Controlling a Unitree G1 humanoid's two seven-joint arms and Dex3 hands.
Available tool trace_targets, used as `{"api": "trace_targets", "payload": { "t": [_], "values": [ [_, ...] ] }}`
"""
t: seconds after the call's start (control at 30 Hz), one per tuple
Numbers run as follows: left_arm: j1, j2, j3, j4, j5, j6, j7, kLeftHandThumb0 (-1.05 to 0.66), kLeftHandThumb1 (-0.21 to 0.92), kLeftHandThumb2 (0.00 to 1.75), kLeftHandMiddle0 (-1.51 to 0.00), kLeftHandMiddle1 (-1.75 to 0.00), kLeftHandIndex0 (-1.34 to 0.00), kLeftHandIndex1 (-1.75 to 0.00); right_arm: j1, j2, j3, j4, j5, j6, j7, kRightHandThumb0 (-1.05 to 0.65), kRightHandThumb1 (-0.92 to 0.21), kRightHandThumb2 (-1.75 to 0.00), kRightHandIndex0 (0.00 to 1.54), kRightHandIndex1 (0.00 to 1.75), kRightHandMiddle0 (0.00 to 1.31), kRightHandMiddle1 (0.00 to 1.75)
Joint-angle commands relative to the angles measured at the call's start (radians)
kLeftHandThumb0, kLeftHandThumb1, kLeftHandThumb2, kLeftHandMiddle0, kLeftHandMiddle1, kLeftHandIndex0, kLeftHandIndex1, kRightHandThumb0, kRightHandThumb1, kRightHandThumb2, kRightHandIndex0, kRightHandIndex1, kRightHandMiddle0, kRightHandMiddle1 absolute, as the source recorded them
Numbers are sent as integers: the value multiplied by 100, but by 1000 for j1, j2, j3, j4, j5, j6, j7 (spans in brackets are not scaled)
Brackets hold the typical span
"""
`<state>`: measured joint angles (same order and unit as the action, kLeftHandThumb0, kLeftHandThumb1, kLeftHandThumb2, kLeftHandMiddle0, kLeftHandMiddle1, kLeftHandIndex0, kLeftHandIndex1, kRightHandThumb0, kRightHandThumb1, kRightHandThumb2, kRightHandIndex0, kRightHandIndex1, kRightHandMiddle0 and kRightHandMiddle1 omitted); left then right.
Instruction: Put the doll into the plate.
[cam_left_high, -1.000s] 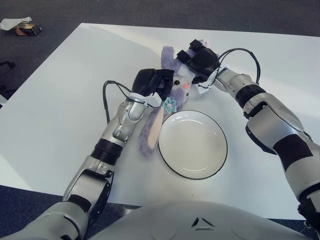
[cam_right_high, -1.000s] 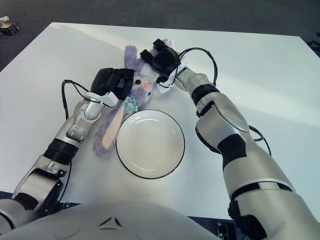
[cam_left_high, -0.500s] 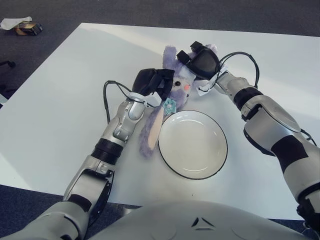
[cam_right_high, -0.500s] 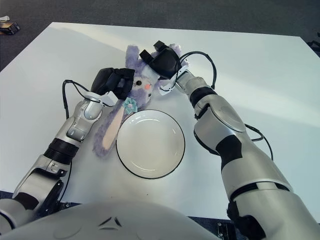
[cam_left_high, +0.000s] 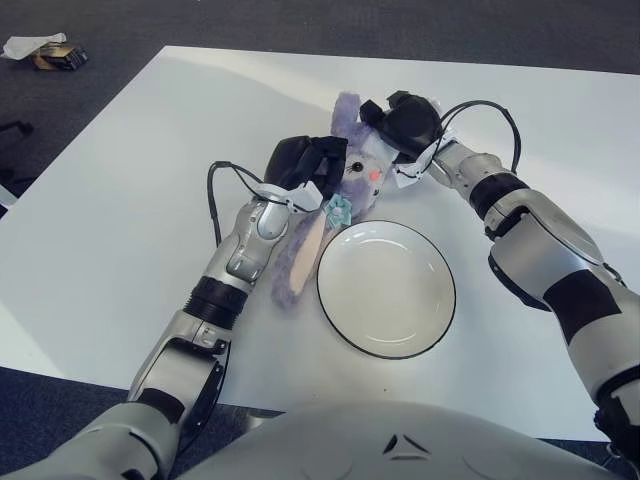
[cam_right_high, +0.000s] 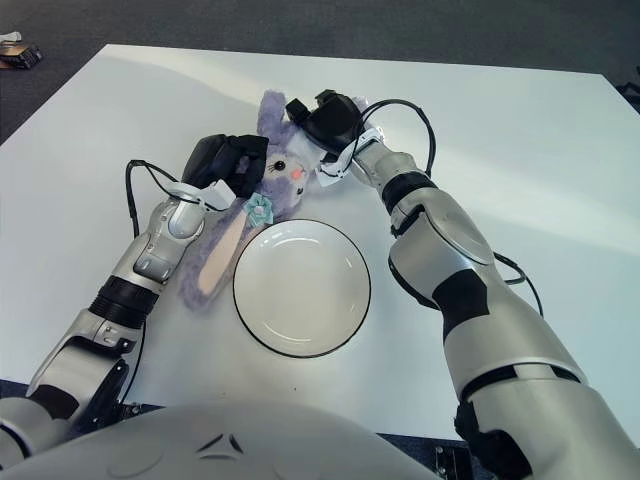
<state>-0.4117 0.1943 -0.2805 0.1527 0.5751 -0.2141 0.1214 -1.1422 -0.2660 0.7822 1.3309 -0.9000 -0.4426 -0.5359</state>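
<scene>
The doll is a purple plush rabbit (cam_left_high: 352, 172) with long ears, a pink nose and a teal flower. It lies on the white table just behind the empty white plate (cam_left_high: 386, 288) with a dark rim. My left hand (cam_left_high: 305, 163) grips the doll's left side, fingers curled on it. My right hand (cam_left_high: 405, 122) grips the doll's head from the right and behind. One long ear (cam_left_high: 300, 255) trails down beside the plate's left rim. The doll is outside the plate.
The white table (cam_left_high: 130, 180) spans most of the view, with dark carpet around it. A small box and crumpled paper (cam_left_high: 45, 52) lie on the floor at the far left. Black cables (cam_left_high: 215, 195) loop from both wrists.
My right hand has closed on the doll and shifted it slightly; its head now sits a little farther right, and the long ear has swung slightly left. The plate has not moved.
</scene>
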Motion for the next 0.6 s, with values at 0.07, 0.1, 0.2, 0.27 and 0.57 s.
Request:
{"api": "trace_targets", "payload": {
  "t": [0.07, 0.1, 0.2, 0.27, 0.57],
  "values": [
    [9, 12, 16, -1, 12, 0, 27, -83, 92, 114, -125, -175, -105, -175, 54, -20, -103, 17, 112, -16, 187, 0, -1, -156, 95, 143, 63, 175],
    [8, 14, 19, 3, 12, -7, 33, -82, 92, 113, -124, -175, -103, -175, 53, -22, -116, 15, 125, -16, 203, 0, -1, -156, 95, 144, 63, 175],
    [1, 22, 26, 27, 19, -54, 80, -77, 92, 110, -120, -175, -96, -175, 42, -30, -146, 11, 152, -10, 251, 0, -2, -157, 93, 147, 62, 175],
    [-6, 30, 30, 51, 29, -105, 131, -70, 92, 103, -117, -175, -88, -175, 23, -42, -158, 7, 160, -3, 287, 0, -2, -157, 93, 148, 62, 175],
    [-28, 51, 39, 131, 87, -231, 306, -43, 66, 93, -92, -175, -42, -175, -50, -60, -147, -15, 137, 85, 418, 0, -1, -158, 93, 148, 63, 175]
  ]
}}
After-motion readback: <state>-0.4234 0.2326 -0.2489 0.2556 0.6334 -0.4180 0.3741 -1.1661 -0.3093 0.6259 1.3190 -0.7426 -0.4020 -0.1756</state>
